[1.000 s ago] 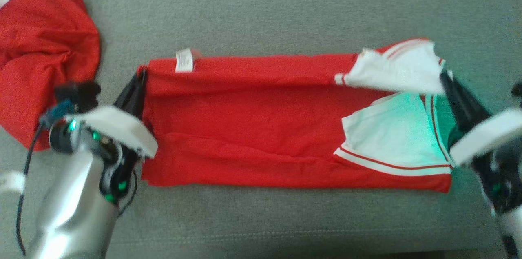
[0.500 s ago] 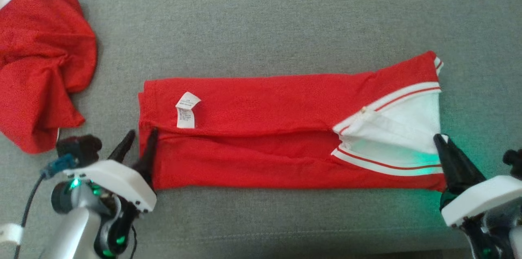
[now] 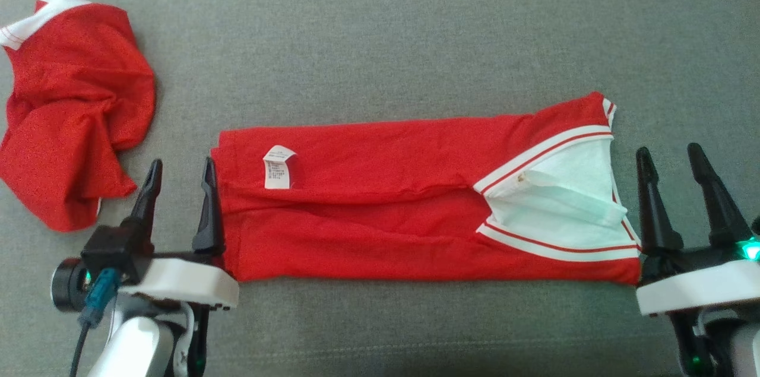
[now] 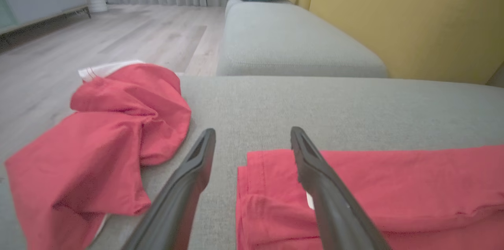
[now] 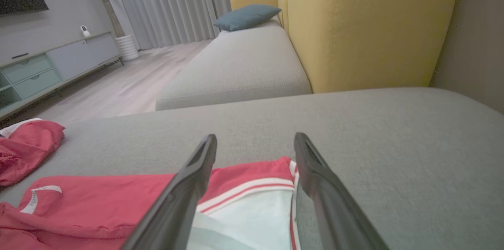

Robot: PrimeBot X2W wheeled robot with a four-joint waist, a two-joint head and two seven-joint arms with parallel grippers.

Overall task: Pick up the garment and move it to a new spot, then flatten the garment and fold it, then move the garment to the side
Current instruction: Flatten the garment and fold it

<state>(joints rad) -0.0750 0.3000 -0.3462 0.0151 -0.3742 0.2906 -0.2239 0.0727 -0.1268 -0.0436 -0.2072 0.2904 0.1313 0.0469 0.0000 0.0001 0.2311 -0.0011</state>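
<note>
Lying folded into a long band on the grey sofa cushion point(image 3: 380, 38), the red garment point(image 3: 380, 199) is flanked end to end. The left hand point(image 3: 181, 163) is at the hem end and the right hand point(image 3: 668, 150) beside the white collar end. Both have fingers spread and empty, seemingly stationed to take both ends for the next fold. A crumpled red heap point(image 3: 71, 110) lies apart.

- A grey fabric sofa seat point(image 3: 380, 38) carries everything.
- A red garment point(image 3: 380, 187) with white, red-striped trim lies on it, folded into a long flat band.
- A second red garment point(image 3: 71, 116) lies crumpled to the left of the folded one, apart from it.
</note>
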